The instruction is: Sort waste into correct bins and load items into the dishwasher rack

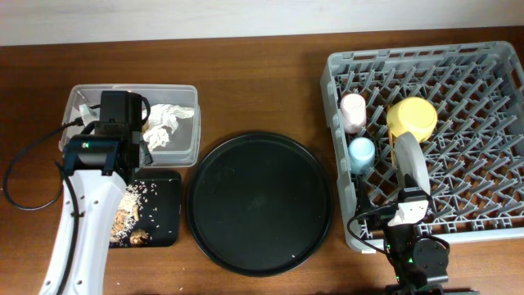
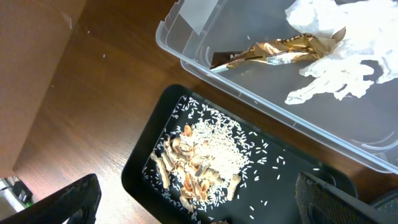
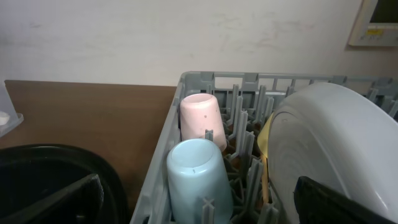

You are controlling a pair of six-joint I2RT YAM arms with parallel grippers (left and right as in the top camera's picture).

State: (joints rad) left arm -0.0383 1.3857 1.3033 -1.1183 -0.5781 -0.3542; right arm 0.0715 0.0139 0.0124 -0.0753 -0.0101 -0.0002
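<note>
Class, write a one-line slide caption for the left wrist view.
Brown wrapper and white paper in the clear tub; food scraps in the black tray beside it.

Our left arm rises from the near-left corner of the desk and reaches toward the far edge, its black wrist bent downward. Our left pincer hangs with its fingers spread wide, gripping nothing. Our right arm sits folded low at the near edge, toward the right corner. Our right pincer points toward the far edge, fingers likewise apart and empty.
</note>
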